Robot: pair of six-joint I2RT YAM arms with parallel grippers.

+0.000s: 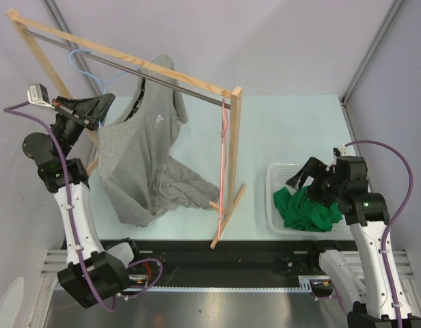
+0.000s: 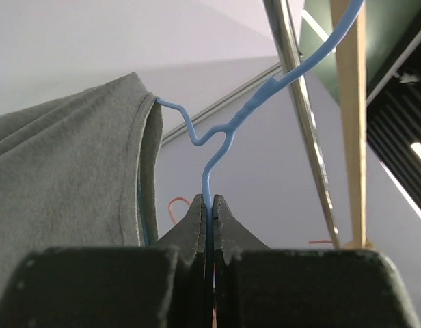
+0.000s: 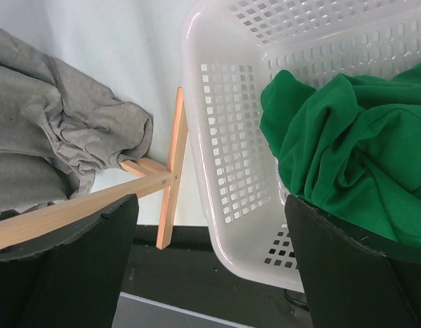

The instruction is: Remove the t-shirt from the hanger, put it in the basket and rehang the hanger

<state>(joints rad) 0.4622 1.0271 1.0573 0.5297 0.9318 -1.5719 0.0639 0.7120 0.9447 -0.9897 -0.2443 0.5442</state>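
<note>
A grey t-shirt (image 1: 139,160) hangs from a blue wire hanger (image 1: 77,63), with its hem bunched on the table. My left gripper (image 1: 106,102) is at the shirt's left shoulder, shut on the hanger's wire. In the left wrist view the gripper (image 2: 210,205) pinches the blue hanger (image 2: 231,126) just below its twisted neck, and the t-shirt (image 2: 60,171) collar lies to the left. My right gripper (image 1: 303,179) hovers open over the basket, holding nothing. In its own view, that gripper (image 3: 210,263) straddles the basket's corner.
The wooden rack (image 1: 234,157) stands across the table, and its foot (image 3: 171,164) is close to the white basket (image 3: 224,137). A green cloth (image 1: 306,208) fills that basket (image 1: 273,179). A pink hanger (image 1: 225,140) hangs by the rack's right post.
</note>
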